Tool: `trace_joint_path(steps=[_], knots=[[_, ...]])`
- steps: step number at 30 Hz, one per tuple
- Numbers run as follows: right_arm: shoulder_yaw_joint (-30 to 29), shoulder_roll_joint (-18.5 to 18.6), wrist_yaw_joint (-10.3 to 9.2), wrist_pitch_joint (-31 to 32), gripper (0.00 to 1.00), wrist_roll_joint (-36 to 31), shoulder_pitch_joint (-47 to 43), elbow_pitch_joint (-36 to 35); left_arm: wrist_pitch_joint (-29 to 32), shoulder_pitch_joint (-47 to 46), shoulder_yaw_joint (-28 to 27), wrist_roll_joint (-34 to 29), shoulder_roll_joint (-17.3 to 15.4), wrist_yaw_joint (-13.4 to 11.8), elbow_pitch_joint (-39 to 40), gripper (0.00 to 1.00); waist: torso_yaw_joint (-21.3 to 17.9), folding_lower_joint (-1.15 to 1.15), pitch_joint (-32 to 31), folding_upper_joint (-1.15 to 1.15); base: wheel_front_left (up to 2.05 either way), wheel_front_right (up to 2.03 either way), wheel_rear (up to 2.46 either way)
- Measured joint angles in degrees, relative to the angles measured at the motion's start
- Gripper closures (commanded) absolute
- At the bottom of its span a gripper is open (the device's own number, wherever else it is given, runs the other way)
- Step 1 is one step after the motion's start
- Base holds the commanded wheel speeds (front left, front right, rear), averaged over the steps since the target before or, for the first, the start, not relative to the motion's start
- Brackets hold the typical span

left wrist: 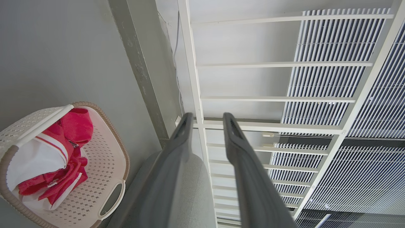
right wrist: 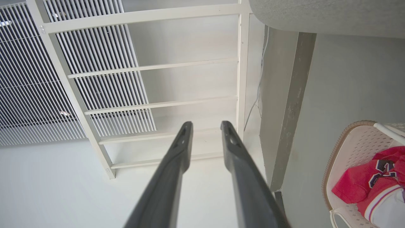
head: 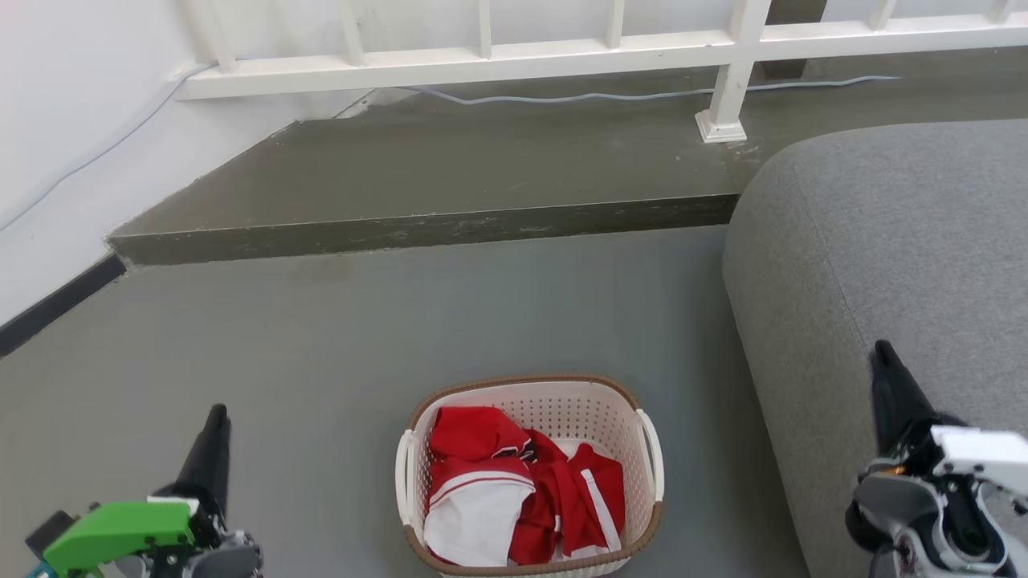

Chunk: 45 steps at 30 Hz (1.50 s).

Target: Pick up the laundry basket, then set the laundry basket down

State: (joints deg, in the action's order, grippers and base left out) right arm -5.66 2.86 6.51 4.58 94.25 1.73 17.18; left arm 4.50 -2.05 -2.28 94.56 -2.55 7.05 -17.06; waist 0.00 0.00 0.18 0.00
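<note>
Floor (head: 305, 361) lies open at nine o'clock of the laundry basket (head: 562, 409). The grey sofa (head: 883, 241) stands near at three.

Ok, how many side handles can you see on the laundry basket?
2. One white handle on the laundry basket's left wall, the other on its right wall, in the head view.

left gripper (head: 215, 419): two long, tapered dark grey fingers (head: 207, 461) on a bright green housing (head: 120, 531) with grey metal beneath. right gripper (head: 884, 353): same fingers, white cover (head: 981, 451) atop rounded grey casing (head: 887, 494).
</note>
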Motion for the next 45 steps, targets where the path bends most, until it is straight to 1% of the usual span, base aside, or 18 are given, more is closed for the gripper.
trace_joint_path(steps=[11,16,21,25,26,31,33,35,37,39,45], knots=[[0.3,-0.2,0.0,-1.0,0.0,-1.2,-0.5,-0.1,-0.6,0.3,0.4,0.0,0.1,0.0,0.7,0.0,0.1,0.0,-0.1,0.0,0.0,0.0,0.0],[0.8,-0.1,0.0,-2.1,0.0,-3.4,-0.4,-0.4,-1.5,0.2,0.8,-1.8,0.1,0.0,1.3,0.0,0.1,0.0,-0.1,0.0,0.0,0.0,0.0],[1.6,1.0,0.01,-3.2,0.0,-6.8,-0.2,-0.8,-2.7,0.1,1.5,-3.9,-0.2,0.0,2.2,0.0,0.2,0.0,-0.2,0.0,0.0,0.0,0.0],[2.9,2.1,0.01,-4.1,0.0,-10.5,0.2,-1.3,-4.1,-0.3,2.4,-7.3,-0.8,0.0,2.9,0.0,0.2,0.0,-0.2,0.0,0.0,0.0,0.0],[3.5,2.8,0.01,-4.6,0.0,-12.8,0.2,-1.5,-4.6,-0.6,2.7,-9.1,-1.4,0.0,3.1,0.0,0.2,0.0,-0.2,0.0,0.0,0.0,0.0],[5.3,4.2,-0.08,-5.6,0.0,-18.6,0.8,-2.0,-5.6,-1.0,4.2,-15.0,-3.1,-0.1,3.6,0.0,0.2,0.0,-0.3,0.0,0.0,0.0,0.0],[5.9,4.7,-0.63,-6.1,0.0,-20.9,1.4,-2.1,-6.1,-1.3,4.7,-17.6,-3.8,-0.2,4.2,0.0,0.2,0.0,-0.3,0.0,0.0,0.0,0.0],[6.5,5.0,-0.77,-6.1,0.0,-23.0,1.5,-2.4,-6.5,-1.5,5.1,-19.4,-4.2,-0.6,4.5,0.0,0.2,0.0,-0.4,0.0,0.0,0.0,0.0],[7.2,5.5,-1.63,-6.6,0.0,-25.5,1.6,-2.6,-6.7,-1.5,5.9,-22.0,-4.4,-1.1,4.8,0.0,0.2,0.0,-0.4,0.0,0.0,0.0,0.0],[7.6,5.7,-1.72,-6.8,0.0,-26.4,1.6,-2.6,-6.9,-1.5,6.2,-22.7,-4.4,-1.2,4.9,0.0,0.2,0.0,-0.5,0.0,0.0,0.0,0.0],[9.7,6.5,-3.11,-8.0,0.0,-32.5,1.9,-3.0,-8.2,-1.6,8.2,-29.4,-5.6,-2.6,5.7,0.0,0.3,0.0,-0.7,0.0,0.0,0.0,0.0]])
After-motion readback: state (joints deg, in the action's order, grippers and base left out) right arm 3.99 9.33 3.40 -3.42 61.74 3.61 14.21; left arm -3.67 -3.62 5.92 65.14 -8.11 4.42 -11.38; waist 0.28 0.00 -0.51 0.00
